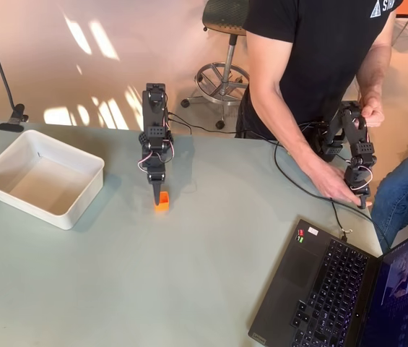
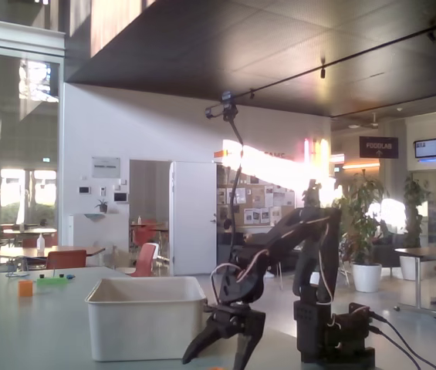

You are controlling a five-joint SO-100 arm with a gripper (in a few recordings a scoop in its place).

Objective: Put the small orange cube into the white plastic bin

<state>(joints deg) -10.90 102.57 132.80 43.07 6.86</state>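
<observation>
The small orange cube [image 1: 162, 201] rests on the grey-green table, to the right of the white plastic bin [image 1: 16, 155] with a clear gap between them. My black gripper [image 1: 157, 192] points down at the cube, its tip right over the cube's far edge. In the fixed view the gripper [image 2: 216, 359] is low over the table with its jaws spread open, in front of the bin [image 2: 147, 320]. The cube is hidden there. I cannot tell if a finger touches it.
An open laptop [image 1: 333, 289] sits at the table's near right corner. A person [image 1: 319, 65] stands behind the right of the table, and cables [image 1: 290, 177] trail across it. Another orange block [image 2: 25, 287] and a green thing [image 2: 52, 281] lie far beyond the bin.
</observation>
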